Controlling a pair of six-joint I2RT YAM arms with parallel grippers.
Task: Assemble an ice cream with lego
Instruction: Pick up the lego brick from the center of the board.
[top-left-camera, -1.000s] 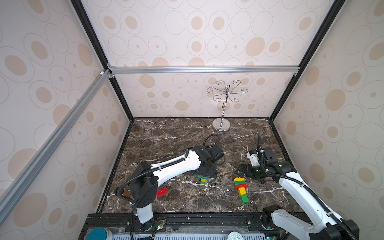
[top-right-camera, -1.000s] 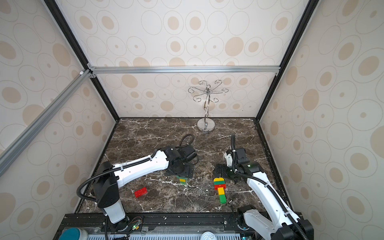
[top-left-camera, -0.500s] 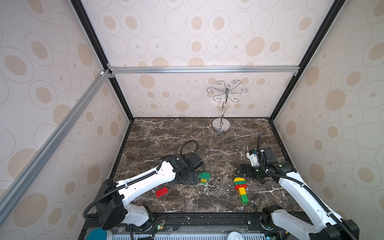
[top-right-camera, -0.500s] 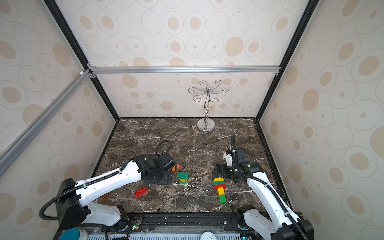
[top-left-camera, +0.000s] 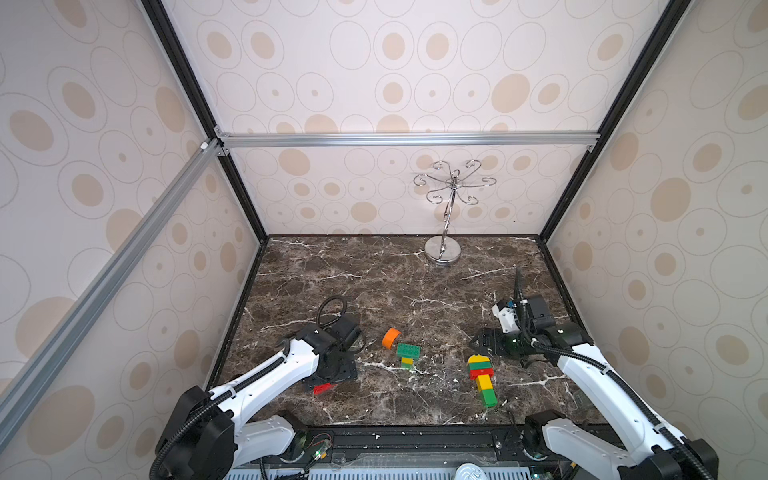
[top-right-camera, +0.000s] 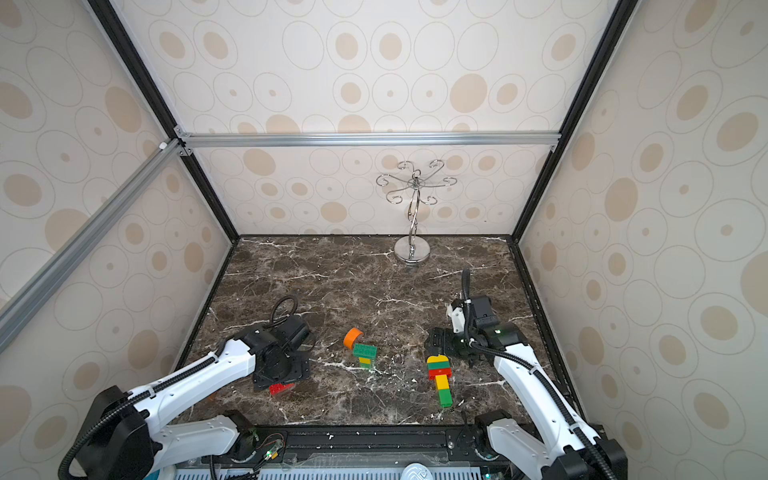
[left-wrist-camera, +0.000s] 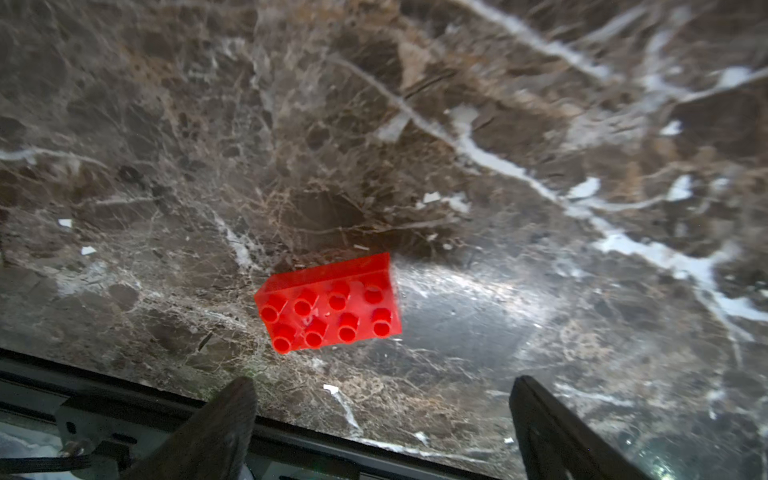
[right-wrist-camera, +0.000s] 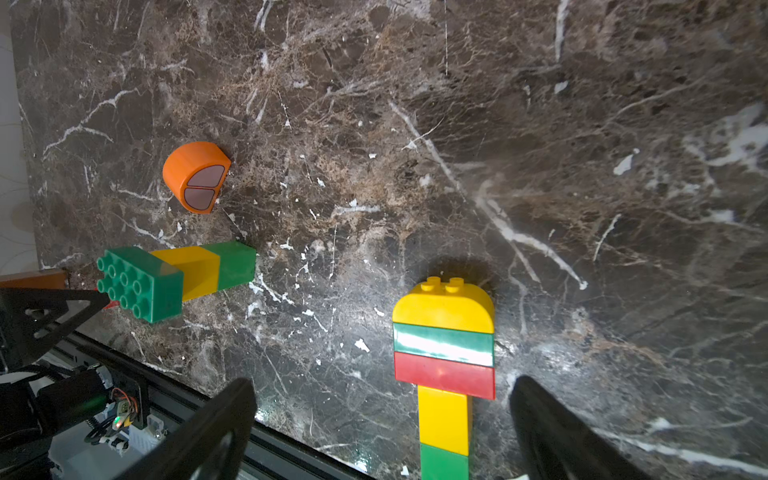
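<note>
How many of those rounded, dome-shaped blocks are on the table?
2. An orange dome lies loose near the short green-and-yellow stack; a yellow dome caps the longer stack lying further right. Another could hide beneath the left arm.

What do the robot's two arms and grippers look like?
The left arm and right arm: glossy white links with black joints and bases, a black ribbed cable running along each. The left gripper and right gripper are black, with flat, tapering black fingers.

Marble tabletop — red brick, orange dome, green-yellow stack, yellow-domed stack, stand.
</note>
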